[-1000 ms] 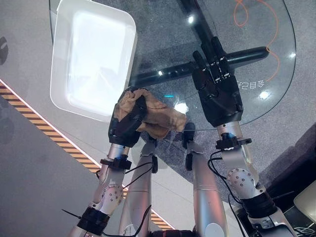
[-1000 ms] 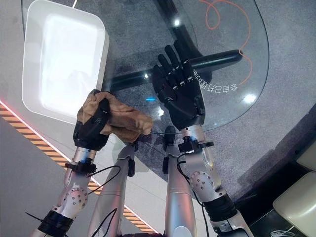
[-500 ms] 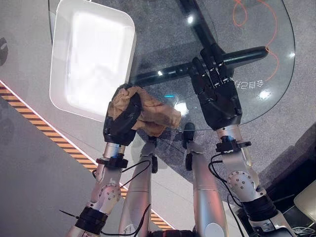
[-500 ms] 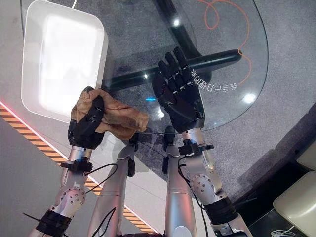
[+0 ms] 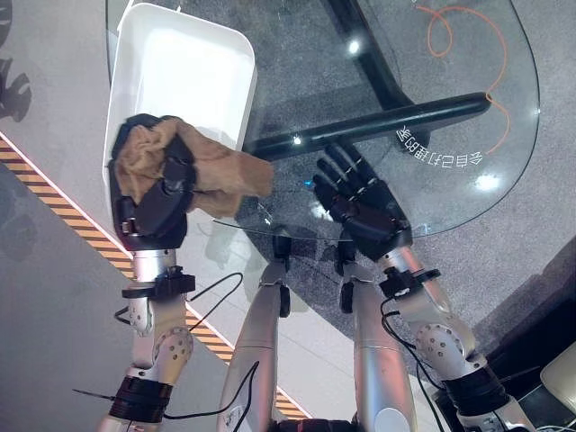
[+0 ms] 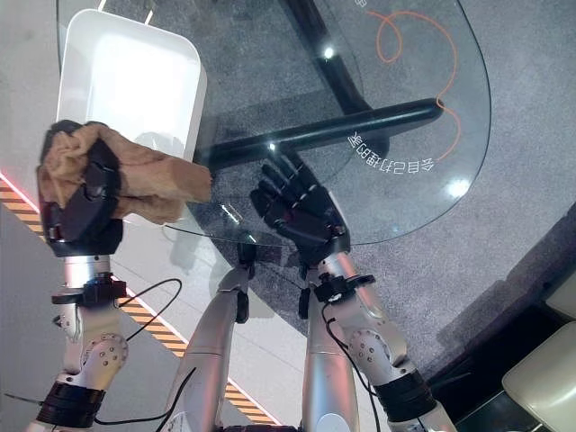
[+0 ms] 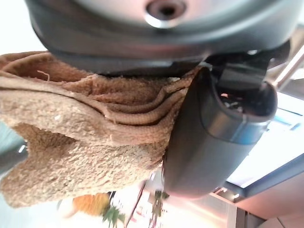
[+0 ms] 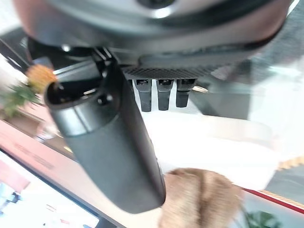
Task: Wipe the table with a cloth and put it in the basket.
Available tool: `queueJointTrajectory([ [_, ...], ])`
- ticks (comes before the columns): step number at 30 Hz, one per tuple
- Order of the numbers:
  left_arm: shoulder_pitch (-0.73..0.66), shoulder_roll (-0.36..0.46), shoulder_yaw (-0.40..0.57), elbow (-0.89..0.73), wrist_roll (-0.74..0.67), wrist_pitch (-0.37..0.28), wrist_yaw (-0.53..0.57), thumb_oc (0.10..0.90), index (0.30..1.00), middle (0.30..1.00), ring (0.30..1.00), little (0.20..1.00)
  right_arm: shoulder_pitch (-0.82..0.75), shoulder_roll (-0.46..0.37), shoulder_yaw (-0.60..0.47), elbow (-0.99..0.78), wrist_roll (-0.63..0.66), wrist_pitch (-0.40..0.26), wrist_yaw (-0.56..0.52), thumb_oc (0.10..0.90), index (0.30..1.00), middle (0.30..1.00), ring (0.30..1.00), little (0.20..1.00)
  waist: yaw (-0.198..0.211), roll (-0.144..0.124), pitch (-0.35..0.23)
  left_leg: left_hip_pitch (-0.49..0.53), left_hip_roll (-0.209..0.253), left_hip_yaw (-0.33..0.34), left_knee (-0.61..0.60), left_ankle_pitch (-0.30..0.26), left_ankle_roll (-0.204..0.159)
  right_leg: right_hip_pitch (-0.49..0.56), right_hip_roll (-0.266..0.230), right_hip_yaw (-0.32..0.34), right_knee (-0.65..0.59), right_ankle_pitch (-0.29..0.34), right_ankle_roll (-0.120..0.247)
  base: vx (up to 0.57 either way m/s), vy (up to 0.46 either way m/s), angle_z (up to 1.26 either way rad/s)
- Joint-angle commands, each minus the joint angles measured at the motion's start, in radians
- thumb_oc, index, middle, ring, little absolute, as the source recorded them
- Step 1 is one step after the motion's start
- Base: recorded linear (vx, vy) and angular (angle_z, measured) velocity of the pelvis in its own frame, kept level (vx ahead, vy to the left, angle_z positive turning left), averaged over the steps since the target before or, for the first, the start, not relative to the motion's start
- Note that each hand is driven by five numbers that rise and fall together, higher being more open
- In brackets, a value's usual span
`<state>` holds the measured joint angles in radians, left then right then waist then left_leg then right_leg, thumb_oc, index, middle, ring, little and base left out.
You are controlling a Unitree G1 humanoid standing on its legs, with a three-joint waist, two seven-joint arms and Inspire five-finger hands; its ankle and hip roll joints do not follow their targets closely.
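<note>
The left robot hand (image 5: pixel 151 205) is raised with its fingers curled round the brown cloth (image 5: pixel 211 171), which bunches in the grip and hangs out toward the right; the left wrist view shows the thumb (image 7: pixel 216 137) pressed against the folds. The cloth is in front of the near edge of the white basket (image 5: pixel 193 67), which stands on the round glass surface (image 5: pixel 450 193). Further right, the right robot hand (image 5: pixel 364 202) lies over the glass with fingers spread and straight, holding nothing

bright overhead light glares off the glass table (image 5: pixel 432 81); wrist views blurred.
</note>
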<state>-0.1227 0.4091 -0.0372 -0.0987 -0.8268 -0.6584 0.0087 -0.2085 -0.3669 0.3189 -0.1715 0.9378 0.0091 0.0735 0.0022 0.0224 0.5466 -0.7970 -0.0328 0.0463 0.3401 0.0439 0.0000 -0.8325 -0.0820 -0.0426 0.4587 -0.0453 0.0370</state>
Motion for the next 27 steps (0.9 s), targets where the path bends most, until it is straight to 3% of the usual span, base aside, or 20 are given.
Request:
queueJointTrajectory([
  [1,-0.004,0.021,0.109,-0.212,0.158,-0.196,0.045,0.1,0.3,0.3,0.3,0.2,0.037,-0.006,0.026,-0.113,-0.05,0.025,0.106,0.8,0.9,0.9,0.9,0.9,0.016,0.048,-0.027,0.03,-0.077,0.003,0.015,-0.059,0.039,0.034,0.061,-0.01,-0.072,0.027,-0.008,0.0,0.059,0.01],
  [3,0.0,0.024,0.119,-0.211,0.238,-0.2,0.114,0.1,0.3,0.3,0.3,0.2,0.041,-0.01,0.037,-0.104,-0.065,0.039,0.112,0.8,0.9,0.9,0.9,0.9,0.016,0.05,-0.027,0.029,-0.077,0.005,0.016,-0.059,0.038,0.033,0.06,-0.009,-0.071,0.026,-0.009,0.0,0.055,-0.01],
  [6,-0.019,0.061,0.141,-0.181,0.428,-0.203,0.322,0.1,0.3,0.3,0.3,0.2,0.034,-0.032,0.068,-0.08,-0.15,0.063,0.088,0.8,0.9,0.9,0.9,0.9,0.015,0.053,-0.027,0.023,-0.076,0.01,0.022,-0.058,0.034,0.028,0.061,-0.005,-0.066,0.02,-0.013,0.0,0.069,-0.02],
  [12,-0.059,0.135,0.181,-0.082,0.609,-0.169,0.603,0.1,0.3,0.3,0.3,0.2,-0.002,-0.098,0.102,-0.052,-0.283,0.129,0.098,0.8,0.9,0.9,0.9,0.9,0.009,0.052,-0.027,0.003,-0.069,0.019,0.038,-0.058,0.026,0.008,0.059,0.0,-0.054,0.014,-0.018,0.0,0.062,-0.06],
  [14,-0.071,0.148,0.188,-0.057,0.623,-0.169,0.64,0.1,0.3,0.3,0.3,0.2,-0.011,-0.113,0.109,-0.044,-0.301,0.144,0.112,0.8,0.9,0.9,0.9,0.9,0.008,0.051,-0.027,-0.002,-0.067,0.021,0.04,-0.058,0.025,0.004,0.058,0.0,-0.053,0.012,-0.019,0.01,0.06,-0.01],
  [18,-0.154,0.208,0.184,0.046,0.714,-0.08,0.766,0.1,0.3,0.3,0.3,0.2,-0.074,-0.18,0.163,-0.012,-0.405,0.243,0.184,0.8,0.9,0.9,0.9,0.9,0.006,0.047,-0.027,-0.024,-0.061,0.027,0.051,-0.059,0.019,-0.02,0.06,0.001,-0.044,0.009,-0.021,0.01,0.064,0.01],
  [23,-0.25,0.274,0.151,0.162,0.775,0.009,0.858,0.1,0.3,0.3,0.3,0.2,-0.153,-0.241,0.223,0.005,-0.417,0.32,0.22,0.8,0.9,0.9,0.9,0.9,0.001,0.036,-0.027,-0.045,-0.052,0.032,0.055,-0.057,0.016,-0.046,0.065,0.004,-0.037,0.013,-0.019,0.01,0.042,0.02],
  [27,-0.326,0.325,0.124,0.264,0.786,0.045,0.911,0.1,0.3,0.3,0.3,0.2,-0.194,-0.267,0.244,0.032,-0.383,0.331,0.222,0.8,0.9,0.9,0.9,0.9,-0.007,0.028,-0.027,-0.059,-0.046,0.037,0.059,-0.058,0.013,-0.06,0.068,0.011,-0.036,0.019,-0.015,0.01,0.044,-0.01],
])
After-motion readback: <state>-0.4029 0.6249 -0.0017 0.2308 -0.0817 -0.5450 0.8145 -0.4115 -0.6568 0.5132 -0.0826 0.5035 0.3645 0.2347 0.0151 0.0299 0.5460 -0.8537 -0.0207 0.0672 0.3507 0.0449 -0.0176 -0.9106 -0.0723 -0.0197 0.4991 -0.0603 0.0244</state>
